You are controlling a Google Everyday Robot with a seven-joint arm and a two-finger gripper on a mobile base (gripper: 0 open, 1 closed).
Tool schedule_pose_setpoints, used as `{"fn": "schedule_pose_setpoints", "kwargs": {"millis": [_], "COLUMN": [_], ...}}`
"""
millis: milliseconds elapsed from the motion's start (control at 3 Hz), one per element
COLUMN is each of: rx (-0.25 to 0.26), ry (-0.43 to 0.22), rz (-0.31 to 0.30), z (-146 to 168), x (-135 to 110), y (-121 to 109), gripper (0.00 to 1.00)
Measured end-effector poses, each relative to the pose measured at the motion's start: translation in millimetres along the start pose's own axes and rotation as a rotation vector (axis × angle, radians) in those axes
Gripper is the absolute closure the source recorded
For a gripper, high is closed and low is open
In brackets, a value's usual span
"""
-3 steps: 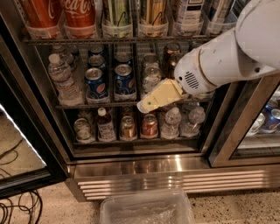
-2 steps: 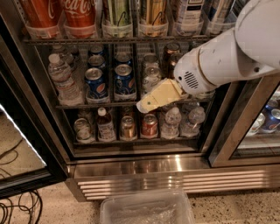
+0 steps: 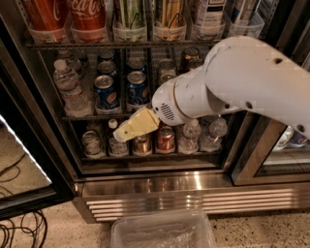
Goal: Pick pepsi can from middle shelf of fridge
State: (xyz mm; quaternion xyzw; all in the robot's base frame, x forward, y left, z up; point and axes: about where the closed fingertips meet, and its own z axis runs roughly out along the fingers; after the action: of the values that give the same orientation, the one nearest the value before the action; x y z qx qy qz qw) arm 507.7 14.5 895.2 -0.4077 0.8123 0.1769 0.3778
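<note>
Leftward and lower than before, the pincer (image 3: 127, 130) hung below the middle shelf (image 3: 82, 117); whether spread or pressed together, I cannot tell. The upright pepsi can (image 3: 105, 92) stood above it, slightly left.

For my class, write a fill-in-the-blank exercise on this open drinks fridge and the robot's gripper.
In the fridge, the pepsi can stands on the ___ shelf.
The gripper hovers just ___ that can, apart from it.
Further left on the can's shelf stands a clear ___ bottle.
The shelf above holds red ___ cans.
Missing words: middle; below; water; Coca-Cola.
</note>
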Motion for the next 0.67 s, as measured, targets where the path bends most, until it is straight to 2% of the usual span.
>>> {"fn": "schedule_pose_setpoints", "kwargs": {"millis": [333, 667], "rx": [0.025, 0.052], "ry": [-0.057, -0.094], "rz": [-0.001, 0.006], "z": [31.4, 30.7], "x": [-10.7, -19.1], "y": [25.9, 20.6], "gripper": [0.00, 0.00]}}
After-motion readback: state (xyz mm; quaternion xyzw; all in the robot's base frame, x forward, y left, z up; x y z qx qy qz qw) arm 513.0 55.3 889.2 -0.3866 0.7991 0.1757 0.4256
